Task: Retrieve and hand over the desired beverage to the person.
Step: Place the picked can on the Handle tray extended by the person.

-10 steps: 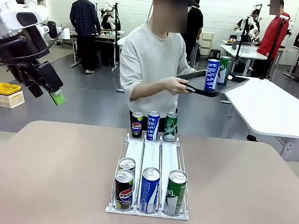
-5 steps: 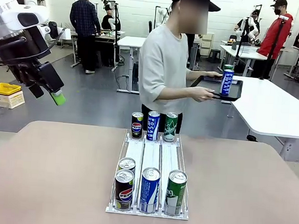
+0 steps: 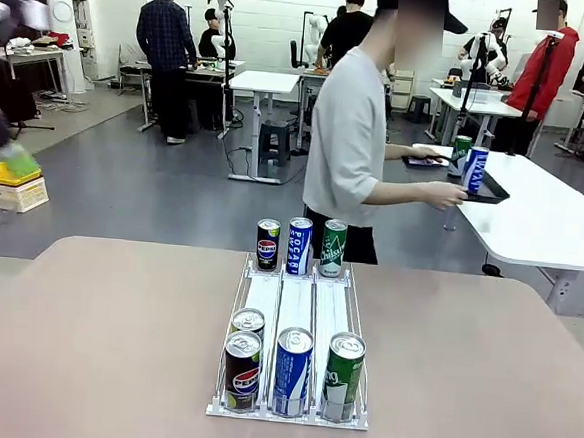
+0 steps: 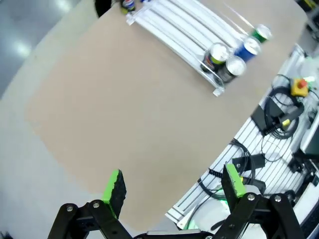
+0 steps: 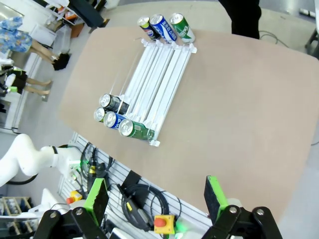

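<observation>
Person: light grey sweatshirt, black trousers; standing at table's far side, turned toward scene right, both hands extended to black tray bearing two upright cans.

person: light grey sweatshirt, black trousers | left gripper: black fingers, green pads | right gripper: same

Left end effector motion-blurred at frame edge, tray cans' labels unreadable
</observation>
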Tool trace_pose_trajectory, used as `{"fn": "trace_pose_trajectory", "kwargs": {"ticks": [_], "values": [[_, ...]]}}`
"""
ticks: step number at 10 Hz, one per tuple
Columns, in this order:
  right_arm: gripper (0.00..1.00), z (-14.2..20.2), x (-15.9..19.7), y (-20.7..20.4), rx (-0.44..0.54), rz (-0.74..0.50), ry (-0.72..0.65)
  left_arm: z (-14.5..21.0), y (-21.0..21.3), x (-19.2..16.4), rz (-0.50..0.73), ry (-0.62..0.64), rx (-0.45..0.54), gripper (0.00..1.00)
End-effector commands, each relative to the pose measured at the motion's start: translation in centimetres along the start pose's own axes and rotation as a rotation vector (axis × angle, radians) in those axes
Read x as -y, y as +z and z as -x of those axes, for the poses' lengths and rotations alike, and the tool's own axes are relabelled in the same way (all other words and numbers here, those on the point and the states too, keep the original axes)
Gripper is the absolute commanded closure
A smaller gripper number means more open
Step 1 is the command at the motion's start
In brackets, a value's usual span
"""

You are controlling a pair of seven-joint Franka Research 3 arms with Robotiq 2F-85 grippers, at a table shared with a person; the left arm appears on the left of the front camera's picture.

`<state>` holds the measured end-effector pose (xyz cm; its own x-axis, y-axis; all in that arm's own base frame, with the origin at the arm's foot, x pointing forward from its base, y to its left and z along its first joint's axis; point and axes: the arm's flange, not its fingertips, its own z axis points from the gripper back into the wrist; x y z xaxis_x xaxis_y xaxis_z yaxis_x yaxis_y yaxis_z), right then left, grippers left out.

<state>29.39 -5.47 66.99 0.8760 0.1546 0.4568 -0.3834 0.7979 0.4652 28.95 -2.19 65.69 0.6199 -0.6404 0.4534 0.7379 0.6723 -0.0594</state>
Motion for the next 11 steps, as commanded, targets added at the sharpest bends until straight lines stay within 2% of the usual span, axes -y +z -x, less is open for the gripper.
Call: {"fn": "trace_pose_trajectory", "kwargs": {"ticks": [1,2,3,5,9,11], "values": [[0.0,-0.1,-0.1,-0.1,0.003,-0.016,0.0,4.4,3.4,0.3,0.096,-0.113,0.107,0.0],[0.0,-0.1,-0.1,-0.1,0.003,-0.016,0.0,6.5,5.3,-0.4,0.118,-0.114,0.179,0.0],[0.0,-0.1,-0.1,-0.1,0.003,-0.016,0.0,8.0,5.8,-0.9,0.084,-0.062,0.265,0.0],[0.0,-0.1,-0.1,-0.1,0.003,-0.016,0.0,8.7,6.3,-2.6,0.151,-0.015,0.326,0.0],[0.0,-0.1,-0.1,-0.1,0.003,-0.016,0.0,8.0,6.1,-3.3,0.207,0.008,0.305,0.0],[0.0,-0.1,-0.1,-0.1,0.003,-0.016,0.0,8.6,6.2,-3.0,0.184,0.004,0.309,0.0]]}}
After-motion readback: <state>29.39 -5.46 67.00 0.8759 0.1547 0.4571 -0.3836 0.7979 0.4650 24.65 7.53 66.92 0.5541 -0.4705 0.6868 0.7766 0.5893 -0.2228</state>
